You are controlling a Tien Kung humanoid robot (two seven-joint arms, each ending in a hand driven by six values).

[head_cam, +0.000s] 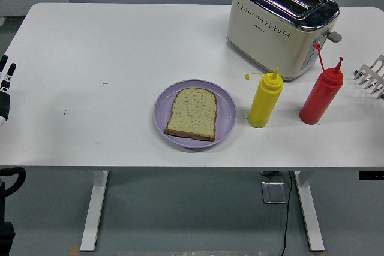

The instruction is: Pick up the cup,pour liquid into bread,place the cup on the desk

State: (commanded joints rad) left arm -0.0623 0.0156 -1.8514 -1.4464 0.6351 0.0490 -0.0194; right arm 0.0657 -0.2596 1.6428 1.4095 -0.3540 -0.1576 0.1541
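One head view is given, taken from high up on the robot's side and aimed forward and down. The white counter (120, 46) is seen nearly whole, its near edge low in the frame with the legs and floor below. The left hand (5, 88) is caught only at the left edge; the toaster (282, 23) stands far from it, at the top right.

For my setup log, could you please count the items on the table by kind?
Squeeze bottles: 2, one yellow and one red
Plates: 1, purple
Bread slices: 1
Toasters: 1
Wire racks: 1, partly cut off at the right edge
Total: 6
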